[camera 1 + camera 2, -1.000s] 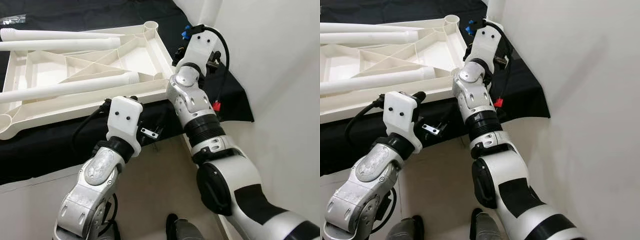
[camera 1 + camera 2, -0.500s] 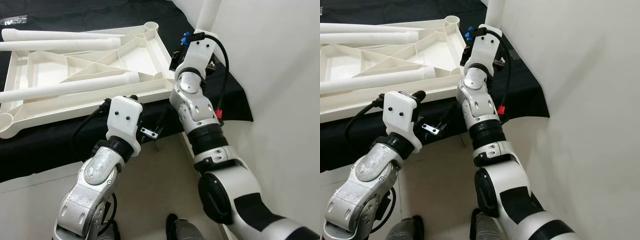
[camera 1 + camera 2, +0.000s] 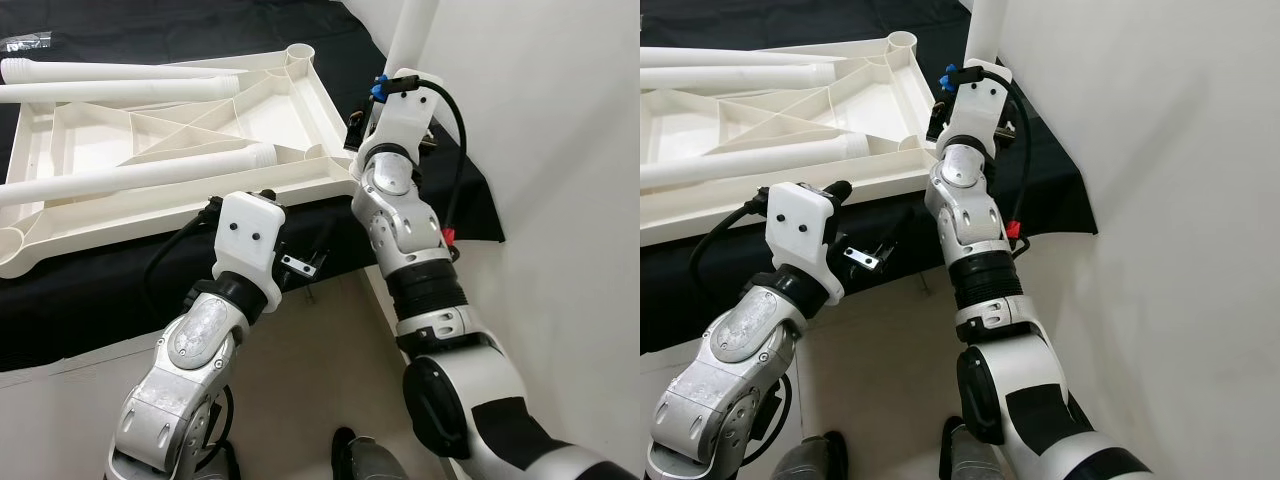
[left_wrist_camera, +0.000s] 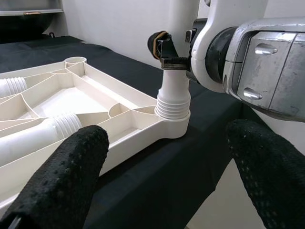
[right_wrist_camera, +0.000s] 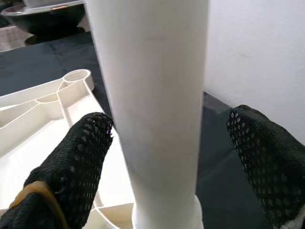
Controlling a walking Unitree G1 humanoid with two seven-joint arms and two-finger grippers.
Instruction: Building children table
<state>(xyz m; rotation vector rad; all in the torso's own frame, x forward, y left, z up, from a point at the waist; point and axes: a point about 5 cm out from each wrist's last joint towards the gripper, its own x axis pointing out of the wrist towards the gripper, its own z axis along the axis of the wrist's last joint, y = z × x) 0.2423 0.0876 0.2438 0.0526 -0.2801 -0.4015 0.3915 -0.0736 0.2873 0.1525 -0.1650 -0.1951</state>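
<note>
The white tabletop (image 3: pixel 170 150) lies upside down on the black-covered surface (image 3: pixel 90 290), its near corner at the surface's edge. An upright leg (image 5: pixel 152 105) stands with its threaded end in that corner socket (image 4: pixel 172 114). The right claw (image 5: pixel 162 157) has its fingers (image 5: pixel 71 167) spread wide, one on each side of the leg, with gaps showing on both sides. Beyond it, three loose legs (image 3: pixel 130 178) lie across the tabletop. The left claw (image 4: pixel 162 162) hangs wide open and empty off the surface's edge, facing the socket. A white wall (image 3: pixel 560 150) stands close beside the right claw.

Cream tabletop (image 3: pixel 160 150) and white leg (image 5: pixel 152 105) on black cloth (image 3: pixel 90 290).
</note>
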